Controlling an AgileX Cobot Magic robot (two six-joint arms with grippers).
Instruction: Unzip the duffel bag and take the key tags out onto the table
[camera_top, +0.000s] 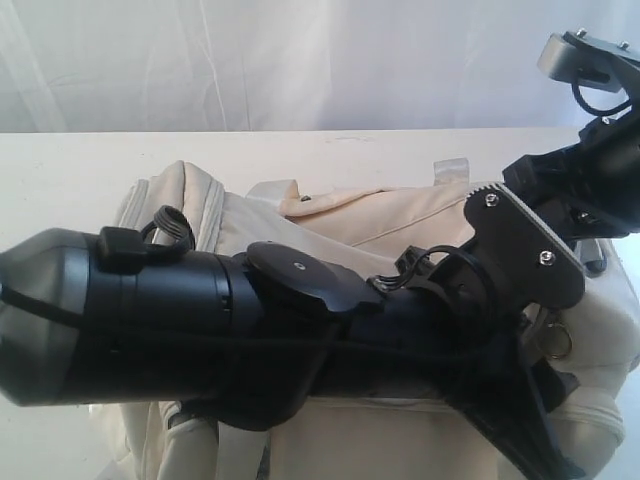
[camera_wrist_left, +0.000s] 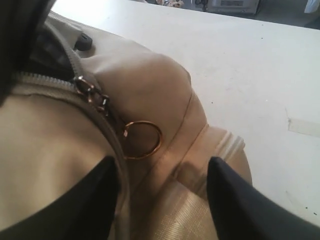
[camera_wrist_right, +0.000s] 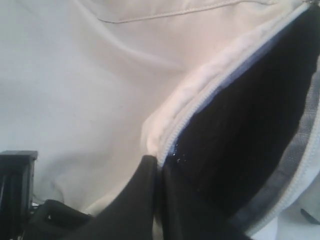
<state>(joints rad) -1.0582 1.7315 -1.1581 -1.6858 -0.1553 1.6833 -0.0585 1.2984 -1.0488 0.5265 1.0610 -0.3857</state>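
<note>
Cream duffel bag (camera_top: 400, 220) sits on the white surface (camera_top: 60, 170), zip partly undone and key tags unseen: we judge unzipping under way, our left jaws partly open and empty by the zip ring (camera_wrist_left: 142, 140), right jaws closed tight at the opening's edge (camera_wrist_right: 190, 107), so next we pull that ring.

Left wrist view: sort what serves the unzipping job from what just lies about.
Job: duffel bag, its zipper pull ring, left gripper, table. Key tags not in view.
Lying about: tape strip on the table, equipment beyond its far edge.
</note>
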